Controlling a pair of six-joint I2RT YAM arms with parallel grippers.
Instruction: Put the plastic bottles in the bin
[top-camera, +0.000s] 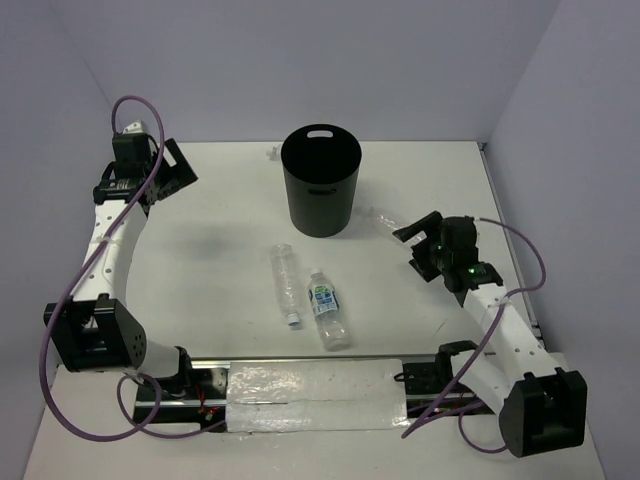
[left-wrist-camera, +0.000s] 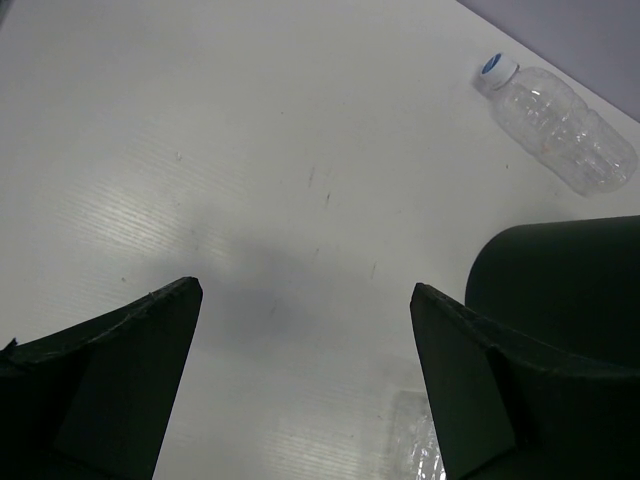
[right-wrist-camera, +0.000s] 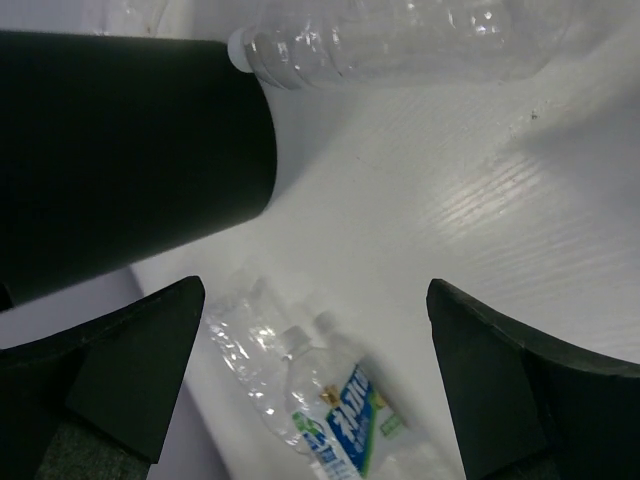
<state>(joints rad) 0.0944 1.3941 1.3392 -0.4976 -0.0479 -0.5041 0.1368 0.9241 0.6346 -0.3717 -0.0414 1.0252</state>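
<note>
- The bin (top-camera: 320, 190) stands upright on the desk (top-camera: 200, 260), toward the far edge and about midway across. Its mouth is open upward, and an oval handle cut-out shows at its far rim.
- A clear bottle with a blue cap (top-camera: 284, 285) lies on its side nearer the arm bases than the bin, with its cap pointing to the near edge.
- A labelled bottle (top-camera: 327, 310) lies just beside it on the right, with its white cap pointing toward the bin. Whether the two touch cannot be told.
- A third clear bottle (top-camera: 378, 222) lies on the desk just right of the bin's base. In the right wrist view its capped end sits right against the bin's dark wall.
- The left arm (top-camera: 105, 240) reaches to the far left corner, well apart from the bottles. The left jaws are spread wide over bare desk, with nothing between them.
- The right arm (top-camera: 500, 320) bends in from the right. The right jaws are spread and empty, near the third bottle and facing the bin.
</note>
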